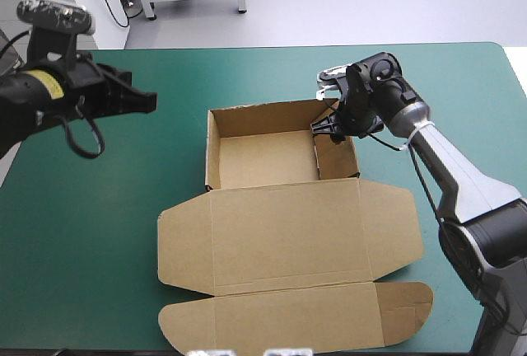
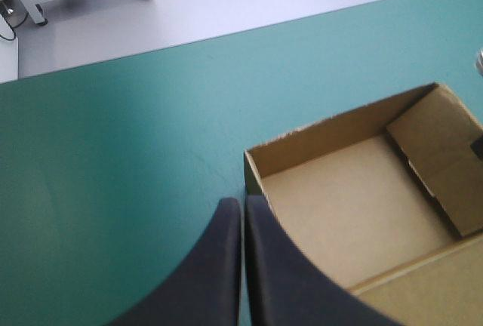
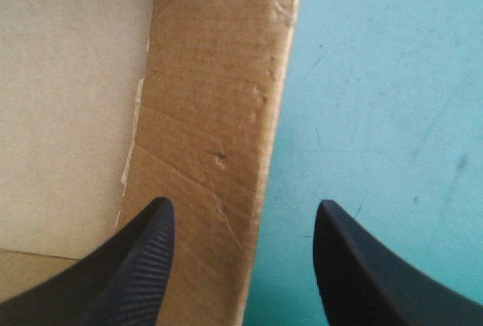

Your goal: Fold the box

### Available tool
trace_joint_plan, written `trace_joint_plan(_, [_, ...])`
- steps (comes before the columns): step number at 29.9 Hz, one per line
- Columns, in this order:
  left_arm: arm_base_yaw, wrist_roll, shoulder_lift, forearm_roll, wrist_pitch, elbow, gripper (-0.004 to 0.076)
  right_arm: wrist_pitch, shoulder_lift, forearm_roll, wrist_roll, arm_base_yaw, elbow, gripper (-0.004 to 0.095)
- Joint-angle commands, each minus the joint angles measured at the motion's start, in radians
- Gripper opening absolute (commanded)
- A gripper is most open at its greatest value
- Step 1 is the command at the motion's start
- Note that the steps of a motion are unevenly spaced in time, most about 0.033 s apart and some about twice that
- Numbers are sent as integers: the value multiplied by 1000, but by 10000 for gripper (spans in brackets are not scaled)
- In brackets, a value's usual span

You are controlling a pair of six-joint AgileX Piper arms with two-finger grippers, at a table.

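The brown box (image 1: 288,236) lies mid-table as an open tray with its lid flat toward the front edge. The tray's walls stand raised around its floor (image 1: 268,158). My right gripper (image 1: 329,129) is open and straddles the tray's right wall (image 3: 219,77): one finger (image 3: 143,258) is inside the tray, the other outside over the cover. My left gripper (image 1: 152,102) is shut and empty, hanging above the table to the left of the tray. In the left wrist view its tip (image 2: 243,204) sits just short of the tray's far left corner.
The teal-green cover (image 1: 99,232) lies bare to the left of the box and beyond the tray toward the far edge. The lid's rounded outer flaps (image 1: 296,323) reach close to the table's front edge.
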Motion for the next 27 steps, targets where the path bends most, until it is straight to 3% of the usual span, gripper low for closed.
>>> trace_joint_plan(1, [-4, 5, -137, -6, 37, 159, -8, -6, -7, -13, -1, -1, -22, 511])
trace_joint_plan(7, [-4, 9, -407, -6, -70, 523, -8, 2, 62, 27, 0, -1, -22, 471])
trace_joint_plan(9, [-4, 9, -493, -6, -94, 642, -8, 2, 68, 27, 0, -1, -22, 367])
trace_joint_plan(14, [-4, 9, -705, -4, -105, 888, -8, -26, 68, 18, -5, -1, -22, -22])
trace_joint_plan(22, [-4, 9, -915, -15, -117, 1196, -8, -31, 68, 9, 2, -18, -22, -16])
trace_joint_plan(27, [-4, 9, -993, -27, -144, 1260, -8, 2, 53, 62, 3, -113, -22, -16])
